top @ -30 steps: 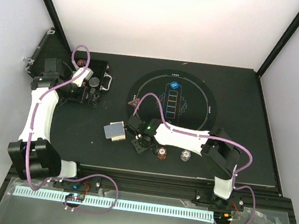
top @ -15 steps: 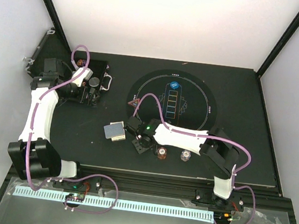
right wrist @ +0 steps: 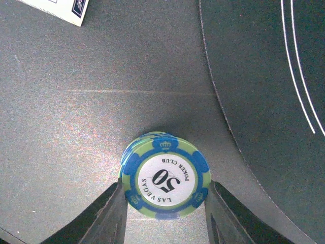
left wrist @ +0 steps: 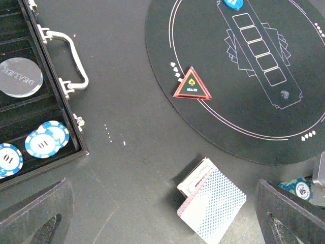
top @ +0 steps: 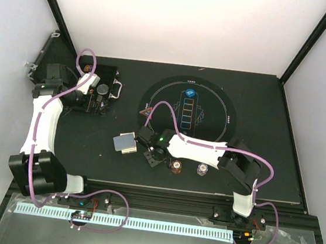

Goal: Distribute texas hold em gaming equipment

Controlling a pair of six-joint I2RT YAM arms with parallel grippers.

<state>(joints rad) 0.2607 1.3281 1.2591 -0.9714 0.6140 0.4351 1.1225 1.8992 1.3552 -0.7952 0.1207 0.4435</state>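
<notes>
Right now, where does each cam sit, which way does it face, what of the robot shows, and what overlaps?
Top external: above and behind the bases, looking down on the table; both arms show, left claw over the black case, right claw beside the card deck.
Left wrist: looks down between case and round mat, deck below; its open fingers fill the bottom corners.
Right wrist: straight down on a chip stack, fingers against both sides.
Shared: top and left wrist both show deck, case, mat.

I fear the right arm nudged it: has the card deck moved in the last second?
No. In the top view the card deck lies where it was, with the same gap to the round mat's left rim.
</notes>
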